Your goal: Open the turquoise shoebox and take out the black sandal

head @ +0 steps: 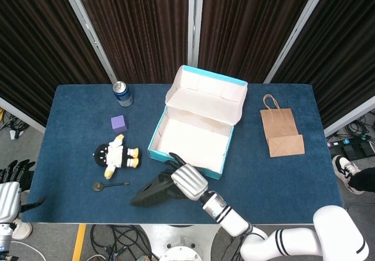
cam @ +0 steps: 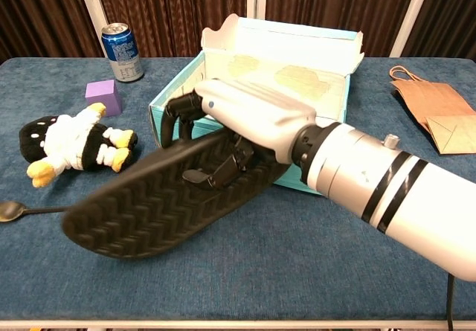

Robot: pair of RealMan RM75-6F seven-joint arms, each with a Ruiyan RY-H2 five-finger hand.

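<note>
The turquoise shoebox (head: 176, 155) (cam: 321, 181) stands open in the middle of the table, its lid leaning back and its white inside bare. My right hand (head: 186, 179) (cam: 245, 119) grips the black sandal (head: 153, 192) (cam: 160, 201) just in front of the box, sole towards the chest camera, toe pointing left and low over the cloth. Whether the sandal touches the table I cannot tell. My left hand (head: 8, 190) hangs off the table's front left corner with its fingers apart and nothing in it.
A stuffed penguin toy (head: 114, 155) (cam: 67, 143) lies left of the box, with a dark spoon (head: 108, 185) (cam: 22, 210) in front of it. A purple cube (head: 119, 124) (cam: 103, 97) and a blue can (head: 122, 93) (cam: 122, 41) stand behind. A brown paper bag (head: 280, 133) (cam: 435, 111) lies at the right.
</note>
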